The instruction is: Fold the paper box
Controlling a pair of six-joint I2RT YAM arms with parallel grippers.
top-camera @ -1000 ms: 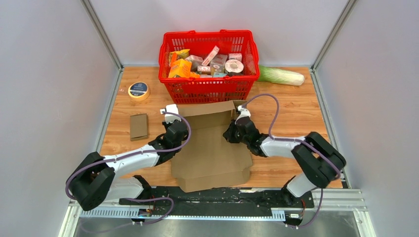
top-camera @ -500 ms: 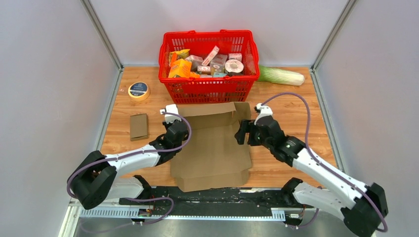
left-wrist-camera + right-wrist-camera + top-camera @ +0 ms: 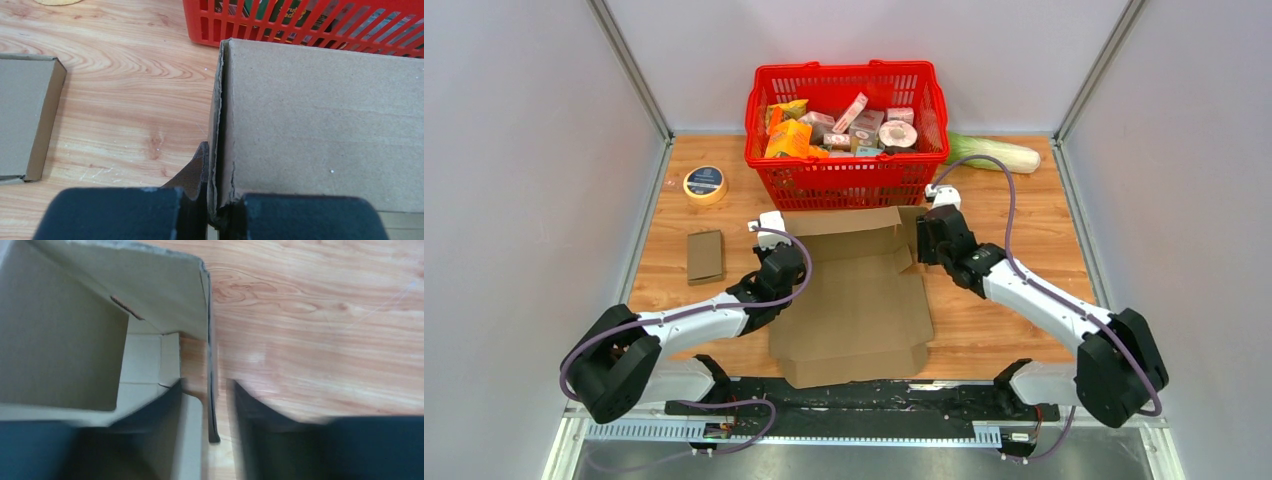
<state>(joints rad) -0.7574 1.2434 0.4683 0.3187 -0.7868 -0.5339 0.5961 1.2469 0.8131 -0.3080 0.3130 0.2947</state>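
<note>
Left fingers pinching box edge, right fingers spread astride opposite wall

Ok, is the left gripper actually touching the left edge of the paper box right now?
Touching. The left wrist view shows the left gripper shut on the paper box, with the raised cardboard edge pinched between its jaws and no gap on either side.

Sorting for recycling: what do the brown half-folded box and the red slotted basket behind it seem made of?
Brown box: cardboard, matte and unprinted; its cut edge looks ragged and layered in the left wrist view. Red slotted basket: probably moulded plastic, slightly glossy, with uniform slotted walls.
</note>
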